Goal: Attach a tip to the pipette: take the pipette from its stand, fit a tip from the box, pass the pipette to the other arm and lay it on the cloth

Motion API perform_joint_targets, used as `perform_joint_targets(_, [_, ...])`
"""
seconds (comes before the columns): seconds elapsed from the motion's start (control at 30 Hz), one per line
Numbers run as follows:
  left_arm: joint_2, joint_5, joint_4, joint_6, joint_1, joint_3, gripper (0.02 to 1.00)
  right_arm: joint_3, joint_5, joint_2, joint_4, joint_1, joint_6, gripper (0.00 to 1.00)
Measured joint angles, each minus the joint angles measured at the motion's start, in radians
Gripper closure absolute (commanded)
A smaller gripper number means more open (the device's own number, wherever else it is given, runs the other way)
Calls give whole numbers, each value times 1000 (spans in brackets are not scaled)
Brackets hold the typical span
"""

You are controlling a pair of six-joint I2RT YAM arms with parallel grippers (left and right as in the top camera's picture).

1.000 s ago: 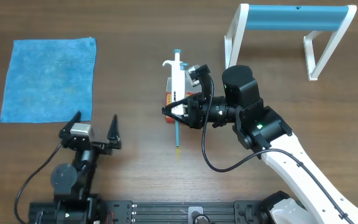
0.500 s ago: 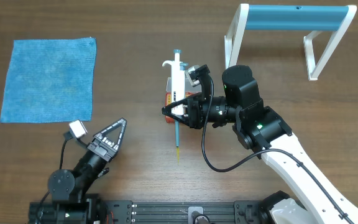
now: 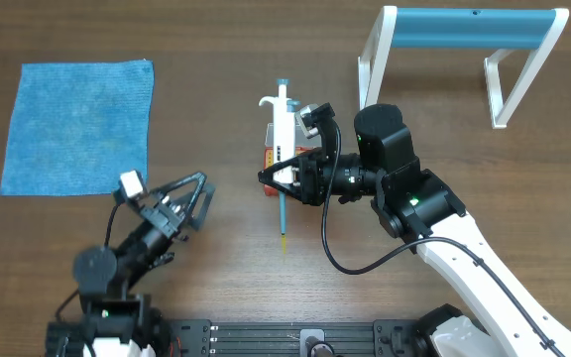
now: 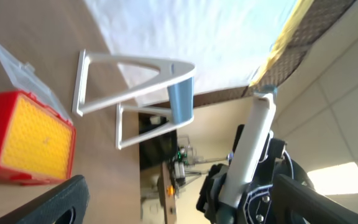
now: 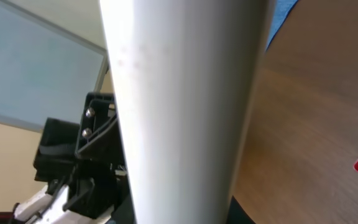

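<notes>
- The right pincer (image 3: 284, 178) is clamped on the white pipette (image 3: 283, 124), low on its body, near the middle of the surface (image 3: 216, 288).
- From above, we see the pipette's long axis run from the far edge toward the near edge. The plunger end points to the far edge and the yellow tip (image 3: 284, 238) to the near edge.
- The red and yellow tip box (image 4: 27, 140) sits just beside the pipette, partly hidden by it and the pincer.
- The left pincer (image 3: 198, 201) has its fingers apart, toward the near left, its opening facing the pipette but apart from it.
- The blue cloth (image 3: 77, 124) lies flat toward the far left corner.
- The white stand (image 3: 474, 28) with its blue bar is at the far right corner.
</notes>
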Motion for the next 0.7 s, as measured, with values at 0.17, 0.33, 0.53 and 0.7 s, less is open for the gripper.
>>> perform_joint_targets(0.17, [320, 205, 242, 12, -22, 166, 20, 0, 0, 0, 1, 0, 0, 919])
perform_joint_targets(0.33, [592, 419, 407, 29, -100, 375, 23, 0, -16, 0, 0, 0, 2, 919])
perform_joint_targets(0.53, [846, 559, 417, 89, -154, 563, 23, 0, -75, 0, 0, 0, 20, 919])
perform_joint_targets(0.7, [943, 594, 426, 124, -190, 663, 20, 0, -99, 0, 0, 0, 43, 919])
